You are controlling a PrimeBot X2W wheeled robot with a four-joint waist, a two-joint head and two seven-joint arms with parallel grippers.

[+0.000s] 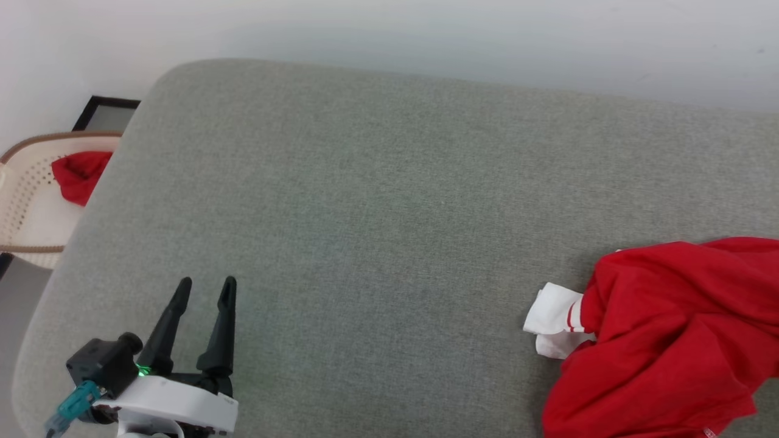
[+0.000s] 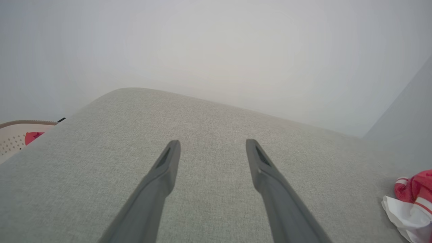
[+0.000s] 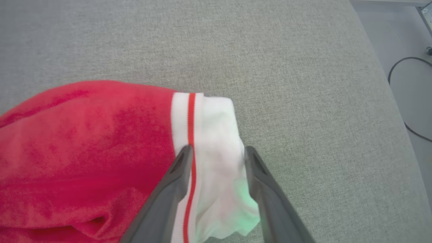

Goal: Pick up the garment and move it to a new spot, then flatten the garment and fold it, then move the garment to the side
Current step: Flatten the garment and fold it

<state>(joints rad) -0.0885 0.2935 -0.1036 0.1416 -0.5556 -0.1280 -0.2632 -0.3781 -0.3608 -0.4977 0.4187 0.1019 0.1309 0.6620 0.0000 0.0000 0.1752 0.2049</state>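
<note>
step: i judge garment [image 1: 669,340] placed; next, spread it flat.
right end effector [image 3: 218,150]: half-parted astride its sleeve [image 3: 216,128].
left end effector [image 1: 207,283]: wide, empty.

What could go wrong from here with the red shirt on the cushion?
The white sleeve lies between the right gripper's parted fingers, so it may snag when that arm lifts. The shirt is bunched up, so flattening could just drag it as a lump. The left gripper hovers open over bare cushion, far from the shirt, so helping means a long reach.
</note>
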